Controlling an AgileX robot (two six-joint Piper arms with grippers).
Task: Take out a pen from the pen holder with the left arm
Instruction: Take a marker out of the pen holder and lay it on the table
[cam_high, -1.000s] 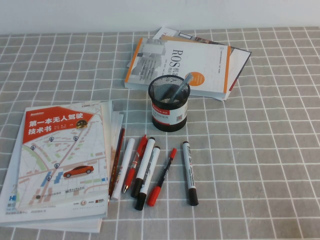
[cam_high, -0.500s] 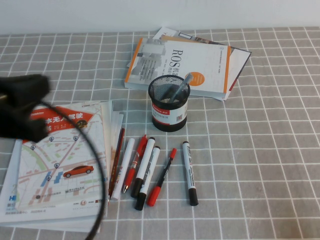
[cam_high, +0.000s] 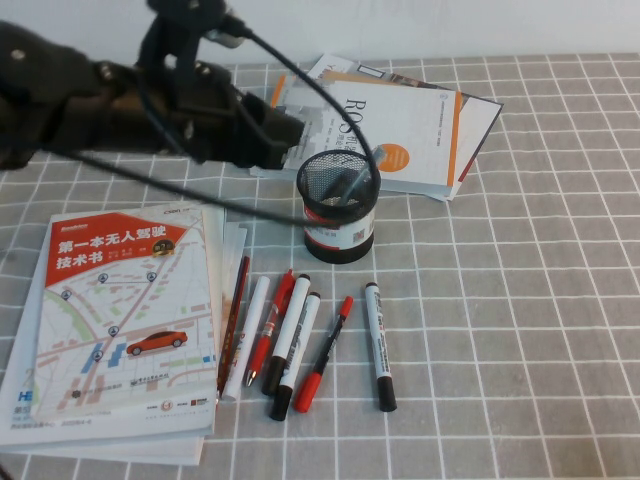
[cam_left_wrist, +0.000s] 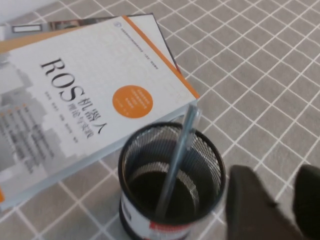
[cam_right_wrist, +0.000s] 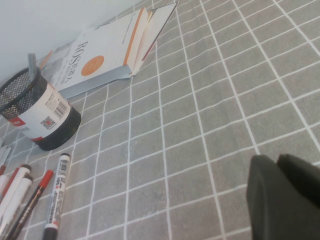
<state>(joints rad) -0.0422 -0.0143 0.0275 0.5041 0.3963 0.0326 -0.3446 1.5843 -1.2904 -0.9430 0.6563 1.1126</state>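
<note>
Extraction not yet begun; pen (cam_high: 365, 168) leaning, slim, grey, translucent, inside pen holder (cam_high: 338, 235), a black wire-mesh cylinder standing mid-surface (cam_high: 520, 300) toward the far edge; left end effector (cam_left_wrist: 280, 185) hovering just beside the rim, fingers slightly spread, gripping nothing; right end effector (cam_right_wrist: 277, 167) resting low toward the right edge, fingers pressed together.

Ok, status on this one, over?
Left gripper open, empty, just short of holder. Right gripper shut, parked low over cloth. Pen leaning in holder, untouched. Book behind, not blocking.
</note>
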